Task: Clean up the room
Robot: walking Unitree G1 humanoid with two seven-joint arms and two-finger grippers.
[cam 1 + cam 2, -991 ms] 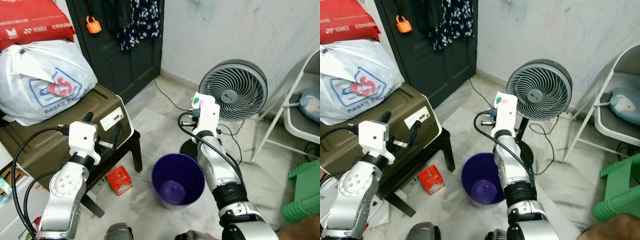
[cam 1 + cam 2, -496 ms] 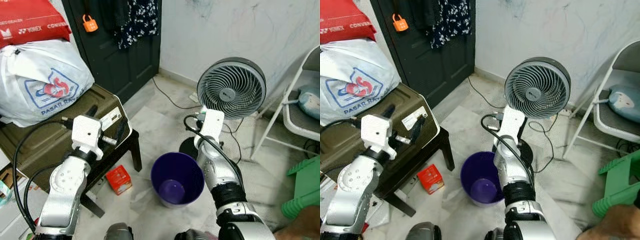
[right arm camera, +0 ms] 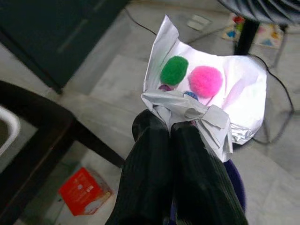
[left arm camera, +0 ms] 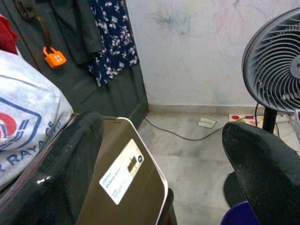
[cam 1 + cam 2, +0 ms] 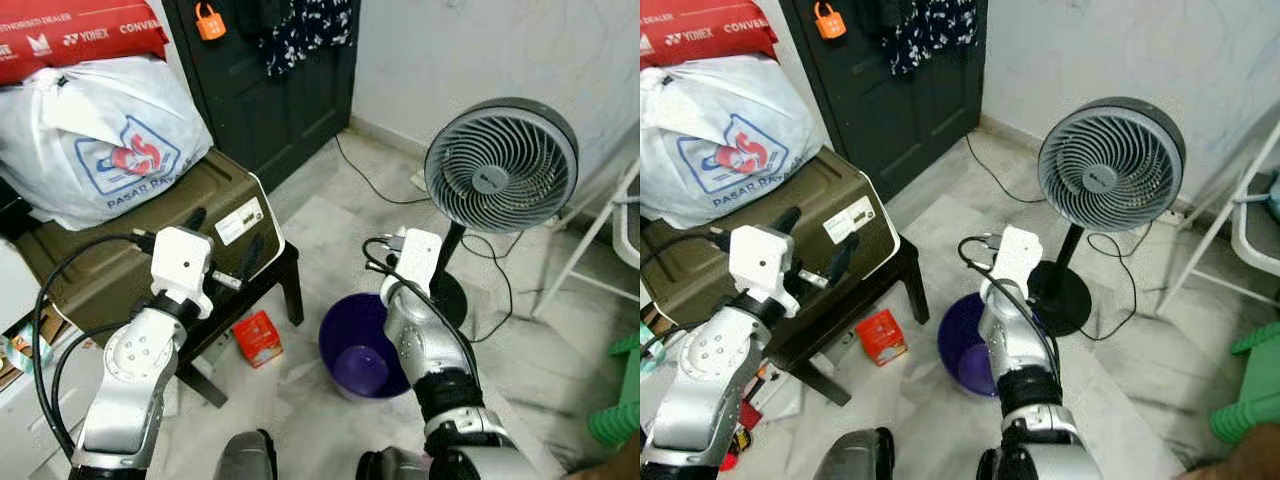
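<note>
The crumpled wrapper [image 3: 206, 101], clamped in the right claw [image 3: 171, 136], has been lowered a little toward the purple bin [image 5: 362, 350] at its 1 o'clock rim, so release looks near, while the left claw [image 4: 159, 154] is held apart.

arms: silver metal, round jointed segments, left arm [image 5: 135, 375], right arm [image 5: 425, 345]
wrist blocks: white boxy housings, left [image 5: 181, 262], right [image 5: 418, 250]
cables [image 5: 40, 330]: black, looped from each wrist block along the arm
fingers: long, black, ribbed rubbery texture [image 3: 185, 176]
elbow collar: black band on right arm [image 5: 445, 385]
</note>
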